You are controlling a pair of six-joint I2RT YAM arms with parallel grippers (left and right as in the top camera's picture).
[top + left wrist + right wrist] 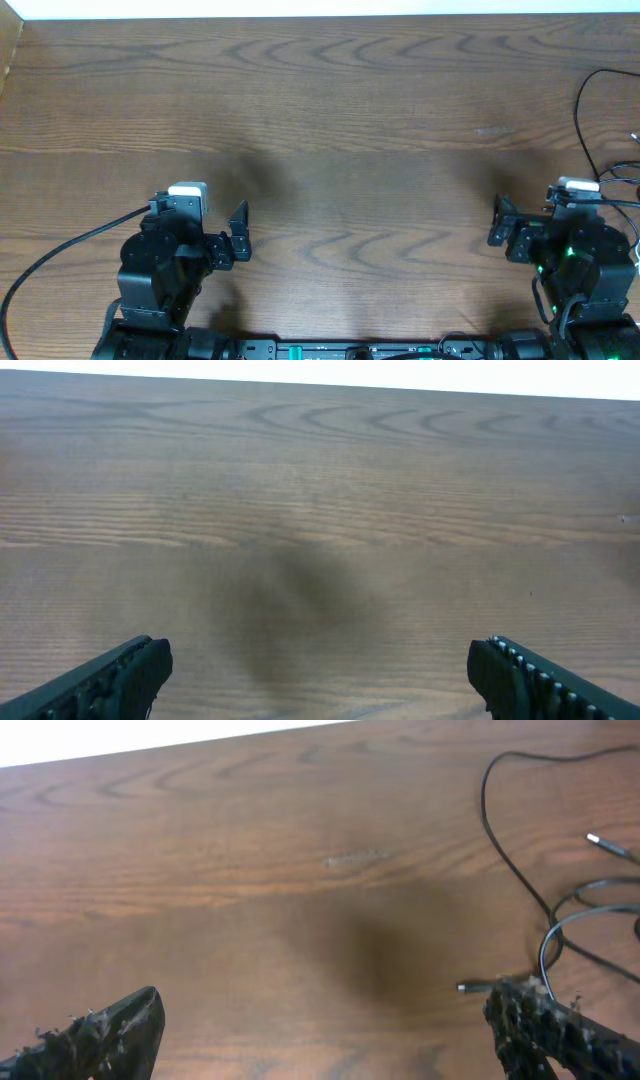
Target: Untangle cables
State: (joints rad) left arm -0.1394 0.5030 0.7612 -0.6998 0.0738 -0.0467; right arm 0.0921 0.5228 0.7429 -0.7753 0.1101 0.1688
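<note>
Thin black cables (583,120) lie at the table's far right edge, partly cut off by the frame. In the right wrist view they (510,860) curve down into loose loops (590,905), with one small plug end (470,987) beside my right finger and another (600,840) further back. No white cable shows clearly. My right gripper (498,222) (325,1015) is open and empty, just left of the cables. My left gripper (240,232) (320,660) is open and empty over bare wood, far from the cables.
The wooden table (330,110) has a white far edge (320,8). A thick black arm wire (60,250) runs off to the left from the left arm. The loops lie close to the right arm's wrist.
</note>
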